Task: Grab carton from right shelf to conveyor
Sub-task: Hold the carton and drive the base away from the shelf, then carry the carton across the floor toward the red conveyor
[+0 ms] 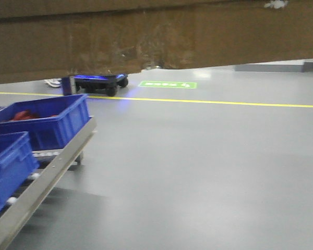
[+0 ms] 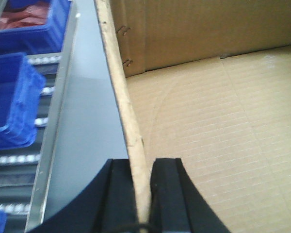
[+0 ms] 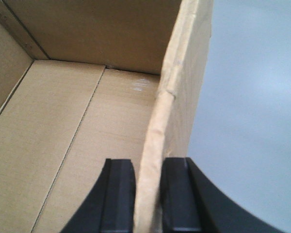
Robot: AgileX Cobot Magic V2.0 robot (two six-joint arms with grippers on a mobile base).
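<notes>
The carton [image 1: 146, 36] hangs lifted across 12 o'clock of the front view, off the right shelf [image 1: 47, 172], whose steel rail and blue bins [image 1: 47, 122] sit at 8 o'clock; the conveyor is in none of the 3 views. The left gripper [image 2: 143, 167] is pinching the top edge of the carton's left wall, 1 finger inside and 1 outside; the right gripper [image 3: 148, 167] is pinching the opposite wall the same way, over bare floor [image 3: 252, 97].

This looks like the carry. It should go best with both arms travelling together at 1 height and a fixed spacing, since the thin wall in the right pinch is already buckled and could fold or tear; the base should also stay above the rail.

No print shows on the cardboard; a green floor sign [image 1: 168, 84] at 12 o'clock carries white marks too blurred to read.
</notes>
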